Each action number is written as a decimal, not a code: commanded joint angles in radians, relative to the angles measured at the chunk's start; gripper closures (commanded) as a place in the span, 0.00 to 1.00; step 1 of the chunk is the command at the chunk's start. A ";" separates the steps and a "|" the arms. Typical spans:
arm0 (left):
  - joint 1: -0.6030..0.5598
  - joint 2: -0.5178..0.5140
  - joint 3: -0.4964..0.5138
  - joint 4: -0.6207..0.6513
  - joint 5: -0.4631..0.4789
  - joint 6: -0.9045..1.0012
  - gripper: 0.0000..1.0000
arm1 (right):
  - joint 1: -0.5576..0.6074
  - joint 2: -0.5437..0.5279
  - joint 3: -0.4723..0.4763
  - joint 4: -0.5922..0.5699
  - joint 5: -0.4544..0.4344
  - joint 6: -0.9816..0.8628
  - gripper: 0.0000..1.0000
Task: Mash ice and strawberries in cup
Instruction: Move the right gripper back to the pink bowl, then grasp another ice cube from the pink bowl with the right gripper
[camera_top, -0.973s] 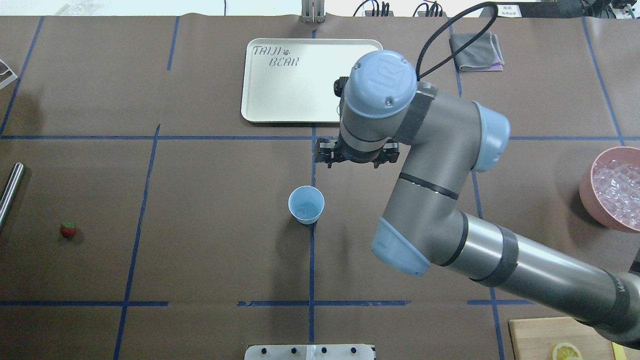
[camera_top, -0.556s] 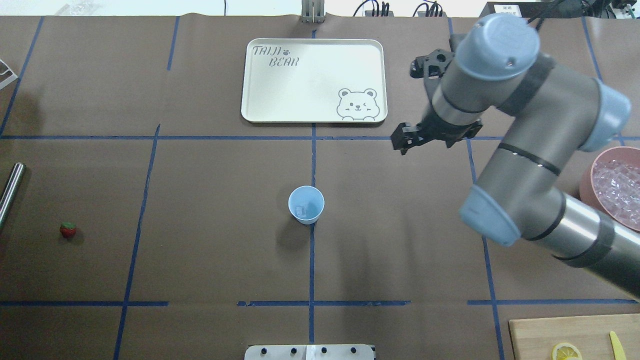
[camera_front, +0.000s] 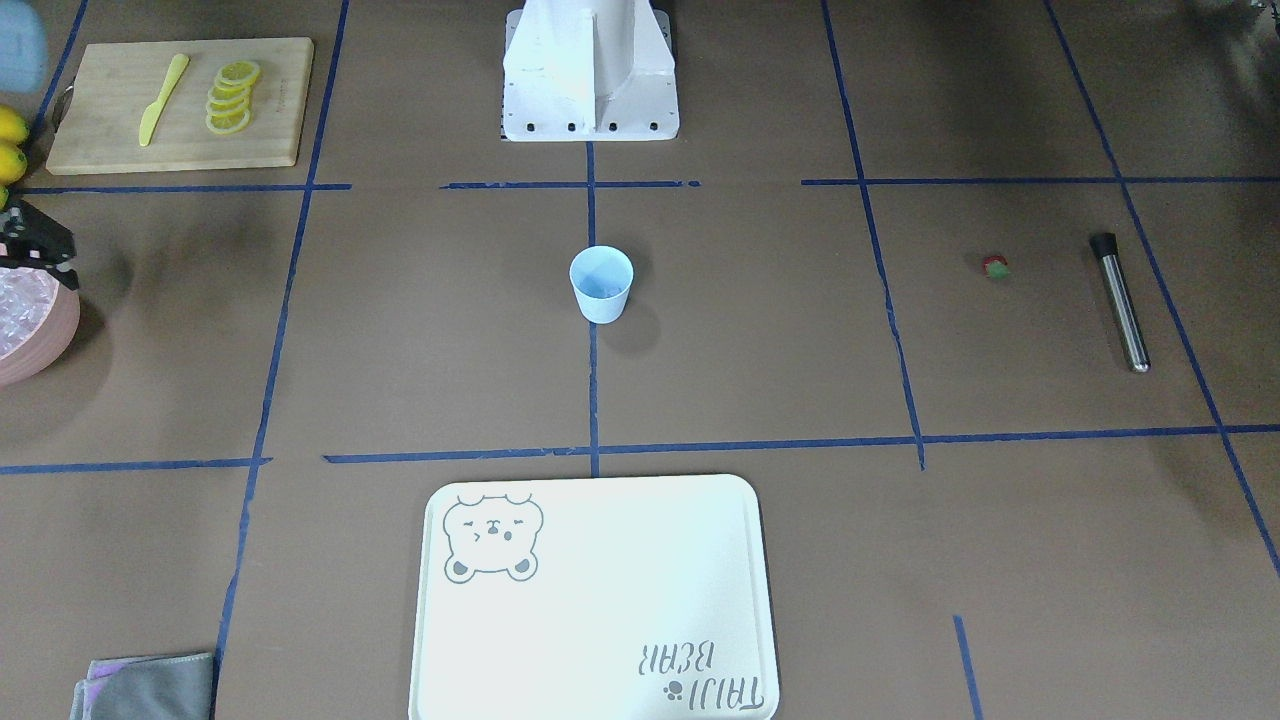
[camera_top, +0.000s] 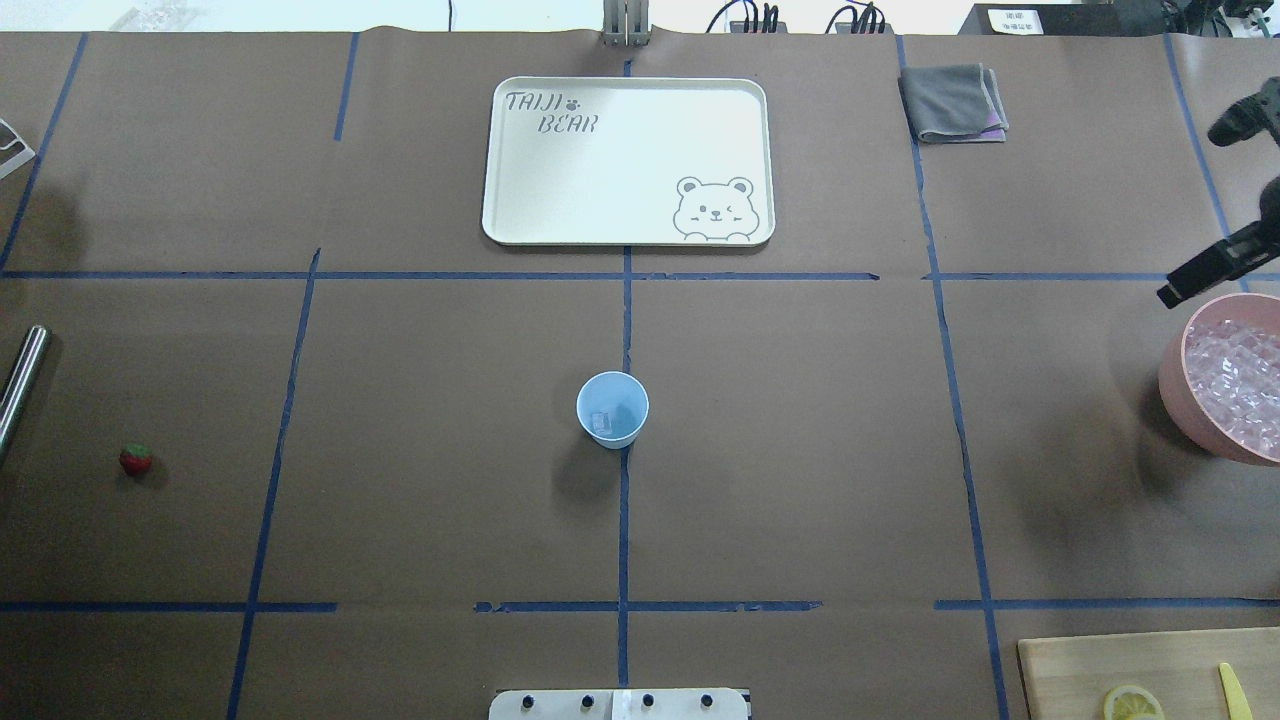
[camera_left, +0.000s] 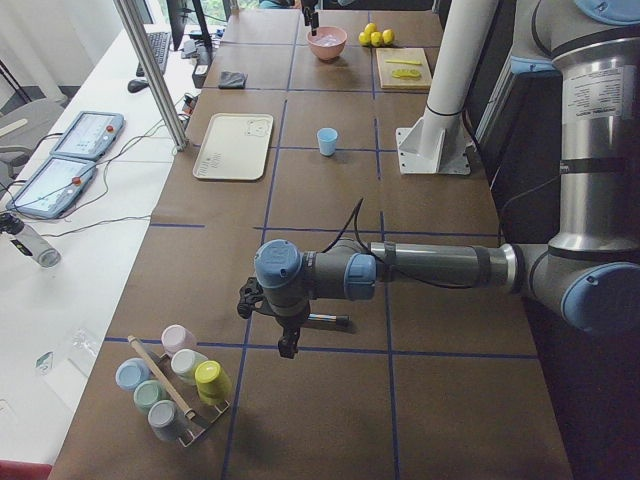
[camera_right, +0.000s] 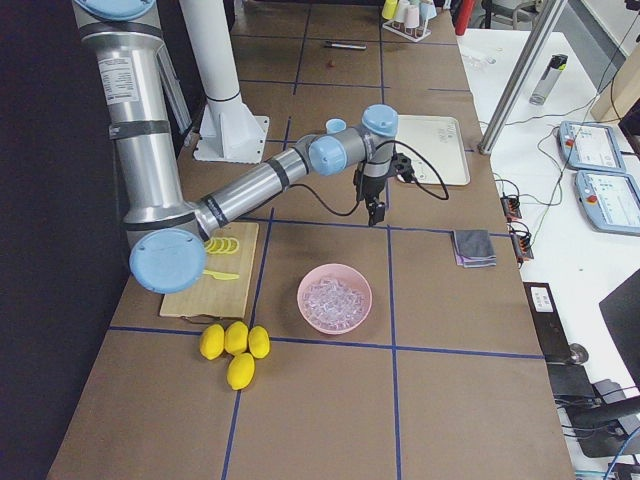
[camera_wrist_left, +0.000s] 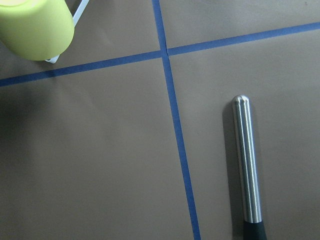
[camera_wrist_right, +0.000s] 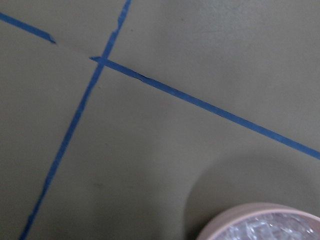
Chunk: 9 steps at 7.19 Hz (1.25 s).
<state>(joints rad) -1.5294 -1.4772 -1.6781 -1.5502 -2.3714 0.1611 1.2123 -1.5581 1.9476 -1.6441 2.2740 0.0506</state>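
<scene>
Loads of elbow room on this one. The small pale blue tapered plastic cup stands upright mid-table, right on a blue tape line. There's bare matte brown paper on every side and nothing near its rim. Down at the bottom sits the little clear glassy ice cube.

The tiny red strawberry with the green top lies on the paper well off toward the robot's left. It's near the smooth, round-tipped steel rod with a black end but not touching it. The left gripper hangs pointing down off to one side of that rod, which lies flat on the paper. I can't tell how far its fingers are spread.

The right gripper hangs over the paper just past the big round pink bowl full of lumpy clear ice, out by the table's right edge. It's half cut off in the overhead view, so no call on its fingers or any load.

The flat cream tray with rounded corners and a bear print lies well apart from the cup.
</scene>
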 joint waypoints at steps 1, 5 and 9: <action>0.003 0.000 0.001 0.001 0.000 0.000 0.00 | 0.059 -0.146 -0.039 0.141 0.013 -0.118 0.01; 0.003 0.000 0.000 -0.001 0.000 0.000 0.00 | 0.059 -0.200 -0.226 0.432 0.005 -0.123 0.02; 0.003 0.000 0.000 -0.001 0.001 0.000 0.00 | 0.033 -0.198 -0.257 0.464 -0.016 -0.112 0.13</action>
<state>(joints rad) -1.5263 -1.4772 -1.6774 -1.5508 -2.3702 0.1611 1.2567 -1.7564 1.6920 -1.1820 2.2586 -0.0629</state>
